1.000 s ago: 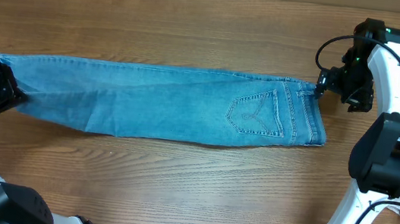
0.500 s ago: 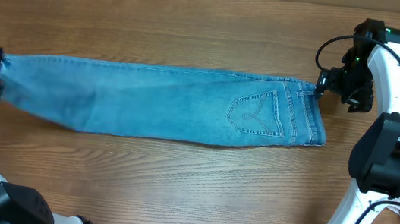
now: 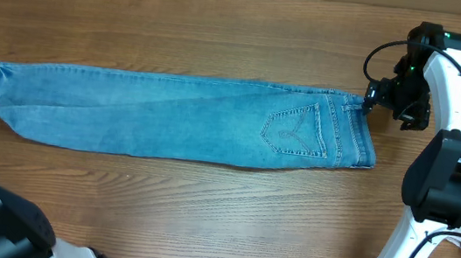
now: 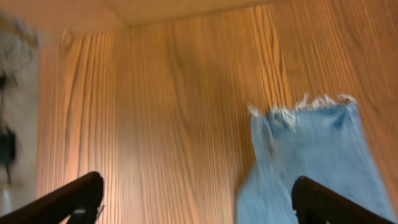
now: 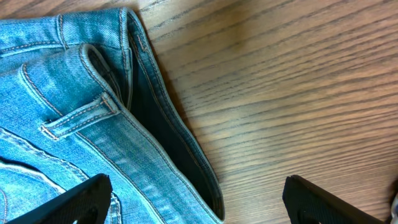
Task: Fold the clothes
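While the jeans [image 3: 188, 117] lie flat across the table [image 3: 203, 205], hem [image 4: 305, 109] near our left gripper [image 4: 198, 198] and waistband [image 5: 158, 124] by our right gripper [image 5: 198, 198], both spread wide and empty, we judge the denim heavy, limp, unslippery, best pinched at hem and waistband corners.
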Available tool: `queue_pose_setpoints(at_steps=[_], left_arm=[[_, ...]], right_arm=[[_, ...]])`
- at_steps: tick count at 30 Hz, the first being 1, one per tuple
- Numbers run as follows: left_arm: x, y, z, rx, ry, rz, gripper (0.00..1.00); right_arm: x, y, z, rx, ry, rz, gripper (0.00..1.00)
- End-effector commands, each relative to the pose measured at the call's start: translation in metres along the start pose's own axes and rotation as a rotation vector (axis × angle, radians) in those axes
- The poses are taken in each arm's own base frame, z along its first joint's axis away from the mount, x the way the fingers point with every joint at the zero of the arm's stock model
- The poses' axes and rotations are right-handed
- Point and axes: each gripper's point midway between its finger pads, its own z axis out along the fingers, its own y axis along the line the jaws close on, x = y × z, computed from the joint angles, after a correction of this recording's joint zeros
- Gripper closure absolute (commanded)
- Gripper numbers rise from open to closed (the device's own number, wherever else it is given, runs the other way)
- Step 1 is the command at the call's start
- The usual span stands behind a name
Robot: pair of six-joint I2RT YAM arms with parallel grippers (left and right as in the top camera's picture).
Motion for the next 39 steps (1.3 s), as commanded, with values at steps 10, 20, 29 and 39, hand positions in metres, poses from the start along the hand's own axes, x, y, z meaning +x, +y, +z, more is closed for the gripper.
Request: queue_pose_setpoints(at_steps=[10, 20, 29, 39], left_arm=[[0.080, -0.068, 0.162, 0.136, 0.186, 1.063, 0.10], [0.112, -0.095, 0.148, 0.402, 0.263, 1.082, 0.31], [0.118, -0.099, 0.145, 0.445, 0.280, 1.063, 0.72], [0.108, -0.106, 0.116, 0.435, 0.385, 0.683, 0.96]], right_arm=[[0.000, -0.001, -0.005, -0.003, -0.012, 0.000, 0.07], [0.000, -0.001, -0.005, -0.003, -0.011, 0.000, 0.06], [0.000, -0.001, -0.005, -0.003, -0.011, 0.000, 0.07], [0.001, -0.001, -0.005, -0.003, -0.008, 0.000, 0.07]])
